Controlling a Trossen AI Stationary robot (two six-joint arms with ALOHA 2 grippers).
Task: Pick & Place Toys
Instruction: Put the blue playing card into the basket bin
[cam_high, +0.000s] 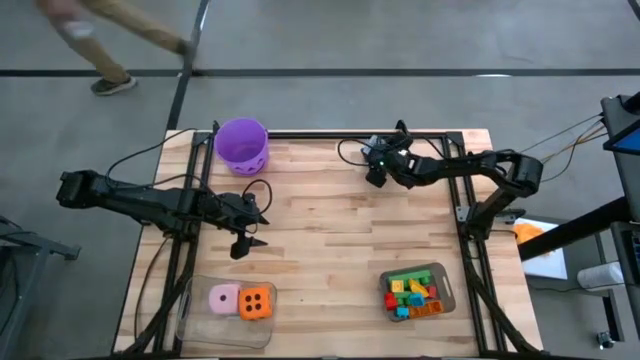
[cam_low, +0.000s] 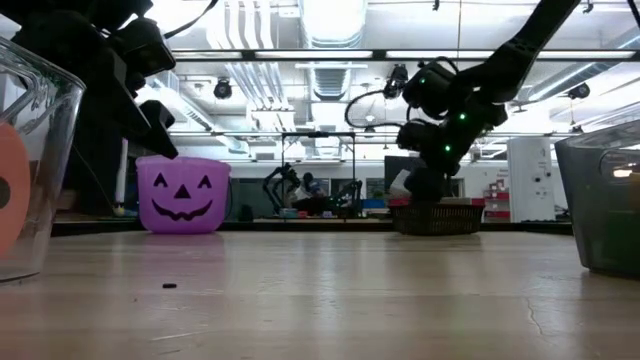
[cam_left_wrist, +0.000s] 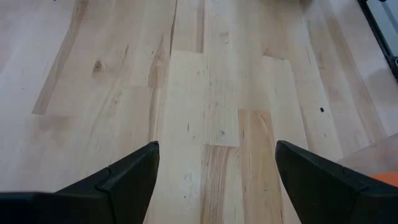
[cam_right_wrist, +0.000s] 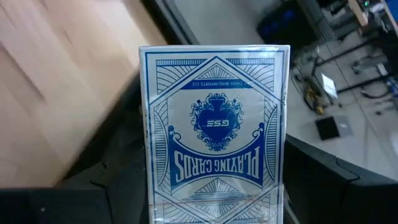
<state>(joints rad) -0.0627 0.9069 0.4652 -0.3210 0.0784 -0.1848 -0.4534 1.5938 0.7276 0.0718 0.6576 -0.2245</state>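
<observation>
Near the table's far edge, the right gripper (cam_high: 377, 172) grips a white-blue card pack (cam_right_wrist: 214, 130) between its fingers. Left of centre, the left gripper (cam_high: 247, 240) hangs with fingers spread wide and empty above the bare wooden table (cam_high: 330, 230).

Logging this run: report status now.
Right tool shut on white-blue playing-card pack, raised over the table's far side. Left tool open, empty, above bare wood. Nothing in the way.

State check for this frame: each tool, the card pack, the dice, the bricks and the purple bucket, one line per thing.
left tool: open, empty, above bare table.
right tool: shut on the card pack, at the table's far side.
card pack: held between the right tool's fingers.
pink die: in the clear bin.
orange die: in the clear bin, beside the pink die.
bricks: piled in the grey tray.
purple bucket: upright.
</observation>
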